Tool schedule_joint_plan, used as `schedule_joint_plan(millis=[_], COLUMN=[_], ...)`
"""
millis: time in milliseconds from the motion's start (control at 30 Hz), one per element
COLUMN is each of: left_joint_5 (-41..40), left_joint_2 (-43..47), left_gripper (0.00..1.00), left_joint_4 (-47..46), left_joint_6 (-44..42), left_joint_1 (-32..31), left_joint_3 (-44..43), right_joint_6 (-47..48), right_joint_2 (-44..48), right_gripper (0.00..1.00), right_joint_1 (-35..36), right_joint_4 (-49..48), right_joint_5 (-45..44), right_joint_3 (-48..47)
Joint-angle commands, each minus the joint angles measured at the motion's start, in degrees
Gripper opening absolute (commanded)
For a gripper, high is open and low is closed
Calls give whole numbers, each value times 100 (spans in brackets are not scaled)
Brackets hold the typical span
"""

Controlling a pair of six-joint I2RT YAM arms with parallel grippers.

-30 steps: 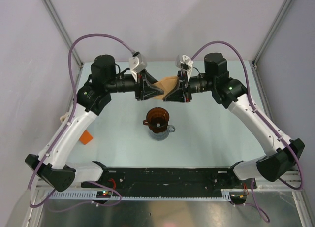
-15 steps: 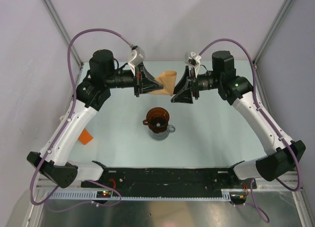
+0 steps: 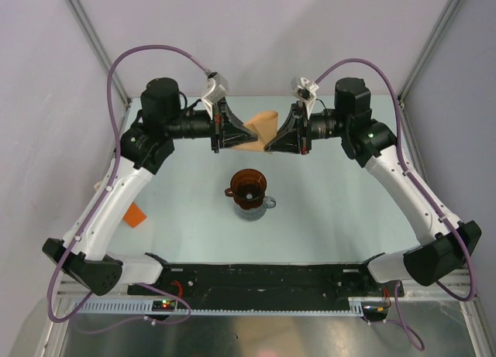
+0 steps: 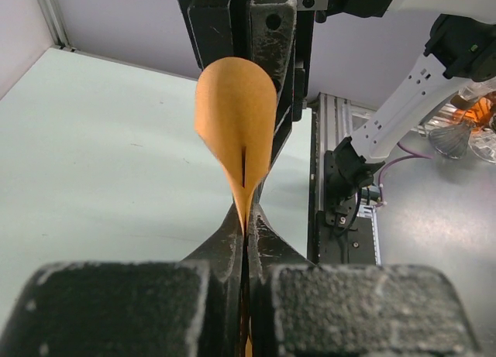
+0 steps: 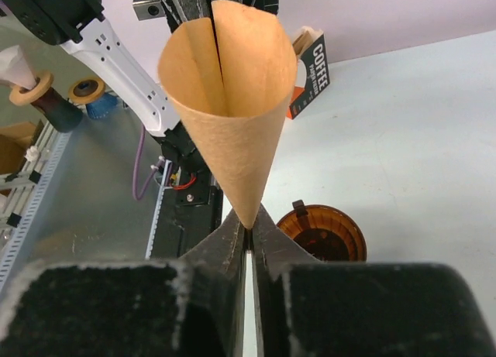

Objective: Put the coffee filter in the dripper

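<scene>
Pale green worktop (image 3: pixel 341 194) fills the scene, with light walls (image 3: pixel 256 32) behind it. At the far side, the left jaws are pressed together on a thin edge of the filter (image 3: pixel 260 131); in the left wrist view no gap shows between them. The right jaws are closed too. In the right wrist view, the pointed end of the filter goes down between them, so they grip it from the opposite side.

Both pairs of jaws face each other, and the filter hangs between them in the air, above the worktop. It is light tan paper, opened into a cone, and a narrow slit runs along its side. Its wide mouth points toward the left jaws.

The dripper (image 3: pixel 248 188) stands on a clear glass vessel nearer to the arm bases, apart from the filter and a little lower in the top view. It is dark reddish-brown, with a round rim, and nothing lies inside it.

The left arm (image 3: pixel 116 194) and the right arm (image 3: pixel 403 187) bend inward from the near corners. A small orange box (image 3: pixel 136 215) lies beside the left arm.
</scene>
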State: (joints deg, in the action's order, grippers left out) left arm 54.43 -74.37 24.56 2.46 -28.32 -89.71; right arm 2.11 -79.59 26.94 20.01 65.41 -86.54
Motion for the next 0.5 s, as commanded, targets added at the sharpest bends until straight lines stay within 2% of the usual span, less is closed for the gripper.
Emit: schedule_joint_plan(millis=[0,100,133,167,233,300,400,467], left_joint_5=[26,39,53,73,104,140,182,197], left_joint_2=[34,42,43,49,46,48,57,50], left_gripper=[0,0,0,0,0,0,0,0], left_joint_4=[-105,-108,-109,-109,-102,-101,-107,-102], left_joint_6=[88,57,42,25,2,-26,-56,-56], left_joint_1=[48,69,70,67,73,72,64,63], left_joint_3=[-211,-190,-180,-161,-130,-102,-74,-62], right_joint_6=[-37,83,72,36,-132,-393,-758,-873], right_joint_2=[211,284,298,314,339,328,292,255], right_gripper=[3,0,2,14,32,41,44,37], right_joint_1=[48,41,36,38,32,25,15,7], right_joint_4=[-263,-224,-255,-306,-520,-767,-1149,-1269], right_joint_5=[64,66,54,31,-16,-58,-80,-61], right_joint_3=[121,166,161,158,152,128,80,24])
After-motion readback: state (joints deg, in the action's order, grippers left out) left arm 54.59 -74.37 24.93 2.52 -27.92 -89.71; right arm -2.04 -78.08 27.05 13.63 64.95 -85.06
